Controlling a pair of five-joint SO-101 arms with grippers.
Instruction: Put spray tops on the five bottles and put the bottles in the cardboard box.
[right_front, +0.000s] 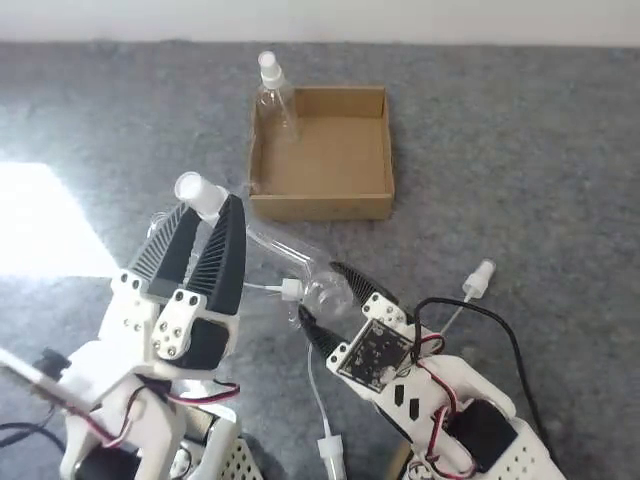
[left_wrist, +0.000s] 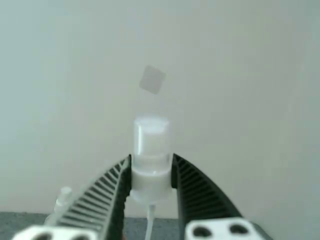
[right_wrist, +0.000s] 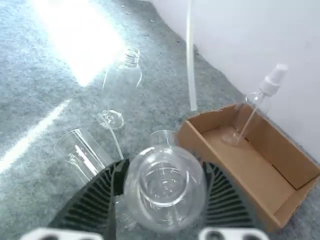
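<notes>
My left gripper is shut on a white spray top and holds it above the table, in front of the cardboard box's left corner. In the left wrist view the spray top sits upright between the fingers, its tube hanging down. My right gripper is shut on a clear bottle; in the right wrist view this bottle points its open neck away from the camera. The thin tube hangs above the bottle. A capped bottle stands in the box's far left corner.
Loose spray tops lie at the right, by the held bottle and at the front. Another clear bottle lies between the grippers. Two open bottles lie on the grey carpet.
</notes>
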